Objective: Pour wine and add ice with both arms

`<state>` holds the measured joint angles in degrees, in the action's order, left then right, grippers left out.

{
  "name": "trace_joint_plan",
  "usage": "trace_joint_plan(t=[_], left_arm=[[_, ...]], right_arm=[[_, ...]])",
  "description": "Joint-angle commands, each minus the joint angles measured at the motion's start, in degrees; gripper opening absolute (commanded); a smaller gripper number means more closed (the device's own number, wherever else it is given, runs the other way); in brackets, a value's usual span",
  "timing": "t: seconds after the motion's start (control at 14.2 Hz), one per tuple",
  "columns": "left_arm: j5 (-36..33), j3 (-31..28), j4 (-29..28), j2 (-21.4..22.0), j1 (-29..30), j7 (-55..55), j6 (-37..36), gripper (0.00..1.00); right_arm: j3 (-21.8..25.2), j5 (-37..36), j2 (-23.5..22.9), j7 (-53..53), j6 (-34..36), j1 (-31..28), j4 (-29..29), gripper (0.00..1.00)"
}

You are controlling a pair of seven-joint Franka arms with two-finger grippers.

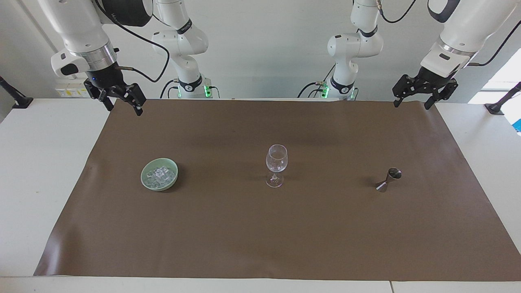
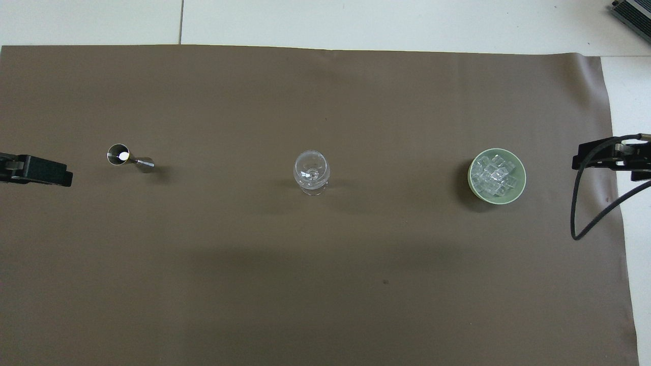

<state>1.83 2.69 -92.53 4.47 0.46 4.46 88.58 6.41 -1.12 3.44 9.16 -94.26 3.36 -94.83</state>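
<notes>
Table (image 1: pixel 36 171): white top, covered by a brown mat (image 1: pixel 260 236). On the mat, in a row: pale green bowl (image 1: pixel 145 179) holding ice (image 1: pixel 161 175), toward the right arm's end; clear stemmed glass (image 1: pixel 276 165), upright, central; metal jigger (image 1: pixel 388 179), toward the left arm's end.

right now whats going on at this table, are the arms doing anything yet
Nothing is being handled yet. The left gripper and the right gripper both hang open and empty high above the brown mat, each at its own end. On the mat, in a row, stand a metal jigger toward the left arm's end, an upright stemmed glass in the middle that looks empty, and a pale green bowl holding the ice toward the right arm's end.
</notes>
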Motion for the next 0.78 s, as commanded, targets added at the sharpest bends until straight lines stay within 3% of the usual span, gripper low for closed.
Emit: trace_joint_plan(t=[0.0,0.35,0.71], left_arm=[[-0.52,-0.14,-0.1,-0.16,-0.02,-0.59,0.46,1.0],[-0.52,-0.14,-0.28,0.01,0.07,-0.41,0.63,1.0],[-0.43,-0.23,-4.58,1.77,-0.02,0.11,0.89,1.0]], right_arm=[[-0.88,1.12,1.4,-1.08,0.57,-1.25,-1.32,1.0],[-0.88,1.12,1.4,-0.99,0.57,-1.25,-1.32,1.0],[-0.88,1.12,1.4,-0.99,0.57,-1.25,-1.32,1.0]])
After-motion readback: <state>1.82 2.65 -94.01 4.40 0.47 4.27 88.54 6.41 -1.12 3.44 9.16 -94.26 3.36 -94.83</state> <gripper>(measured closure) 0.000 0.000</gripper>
